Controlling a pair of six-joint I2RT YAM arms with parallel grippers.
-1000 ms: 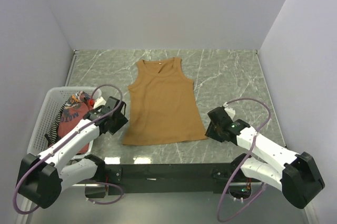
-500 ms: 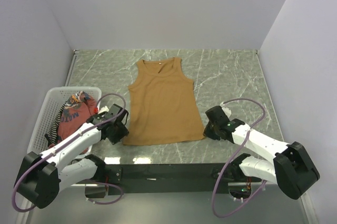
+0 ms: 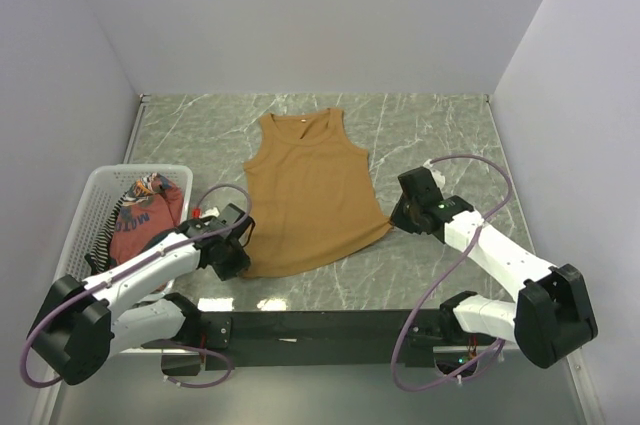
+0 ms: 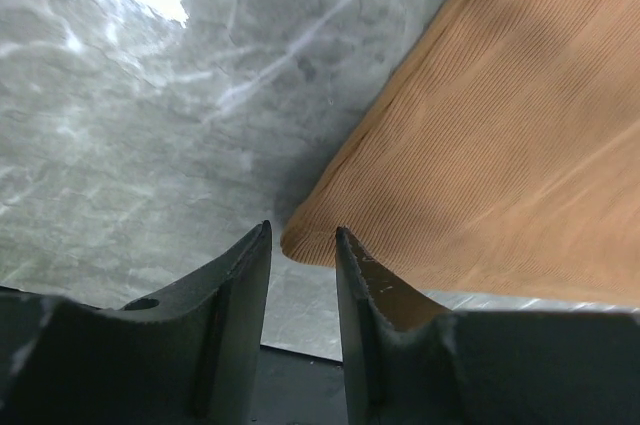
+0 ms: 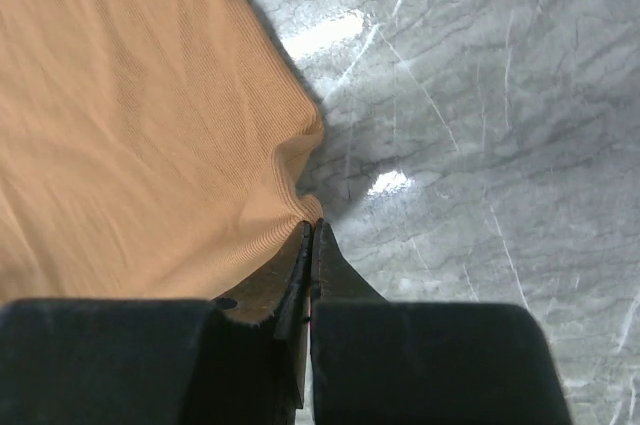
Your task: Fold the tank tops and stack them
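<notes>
Top external view showed the tan tank top (image 3: 310, 195) lying flat on the bench (image 3: 430, 135), neck away from the arms and hem nearest them. A second before, both end effectors stood just off the hem's two corners; since then each had moved in onto its corner. The right end effector (image 5: 311, 230) had shut its jaws on the hem's right corner, and the right wrist view showed cloth puckered into the closed tips. That corner had been drawn a little away from the arms, so the hem ran slanted rather than straight. The left end effector (image 4: 303, 235) straddled the hem's left corner with its jaws narrowing but not yet pinching; the corner lay in the gap between them. The rust-red tank top (image 3: 140, 225) sat in the white basket (image 3: 85, 215) at the left. In my judgement the first fold was about to begin: one corner was secured, and the left jaws needed to finish closing before both could lift together.
</notes>
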